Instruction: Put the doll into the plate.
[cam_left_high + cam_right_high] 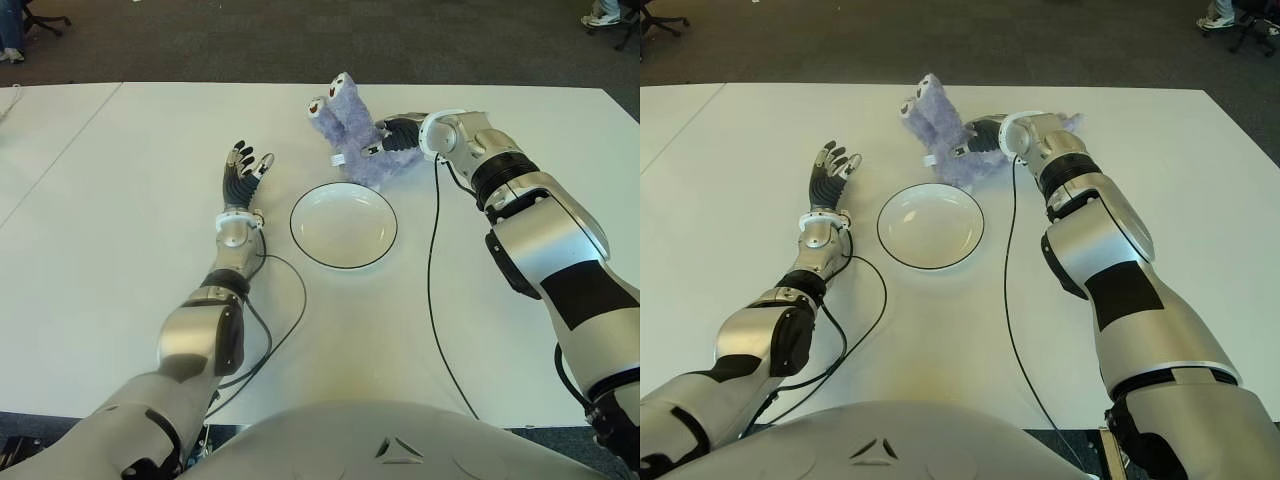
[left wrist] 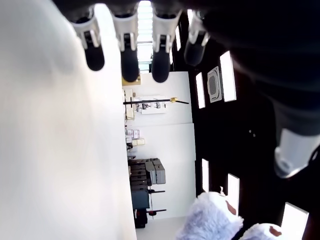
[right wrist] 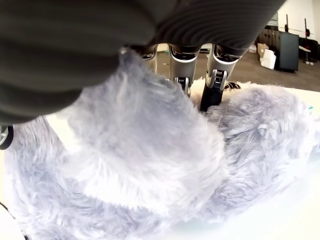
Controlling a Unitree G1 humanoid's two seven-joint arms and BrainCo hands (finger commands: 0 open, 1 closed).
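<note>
My right hand [image 1: 392,137]: open against the fluffy lilac plush doll [image 1: 350,130] (fur fills my palm).
Round white black-rimmed plate [image 1: 343,225]: near, below my hand.
My left hand [image 1: 243,172]: spread, beside plate.

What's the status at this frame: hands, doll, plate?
Right robot hand open against doll, behind plate. Left robot hand open, idle, left of plate. Doll not yet in plate; path clear.
</note>
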